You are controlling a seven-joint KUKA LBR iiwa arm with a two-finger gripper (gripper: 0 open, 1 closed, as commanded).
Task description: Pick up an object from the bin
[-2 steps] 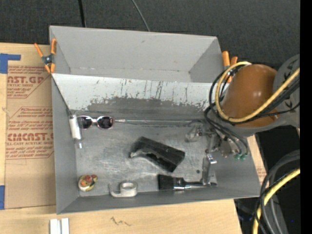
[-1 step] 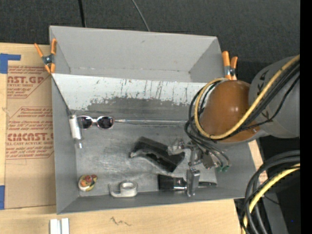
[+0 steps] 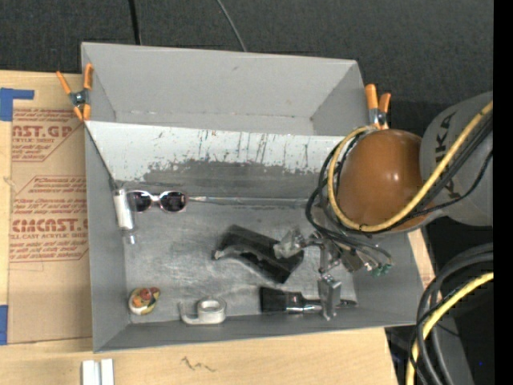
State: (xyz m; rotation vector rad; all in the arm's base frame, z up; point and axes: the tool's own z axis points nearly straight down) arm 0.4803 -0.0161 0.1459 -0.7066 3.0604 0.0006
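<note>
Black block (image 3: 275, 300) between gripper (image 3: 329, 301), white ring (image 3: 204, 312)

Grey metal bin (image 3: 240, 111), sunglasses (image 3: 158, 201) left of centre beside a white tube (image 3: 123, 212), black tool (image 3: 250, 253) mid-frame, small black piece (image 3: 276, 300) lower right, round trinket (image 3: 143, 299) and pale clip (image 3: 202, 312) lower left.
</note>
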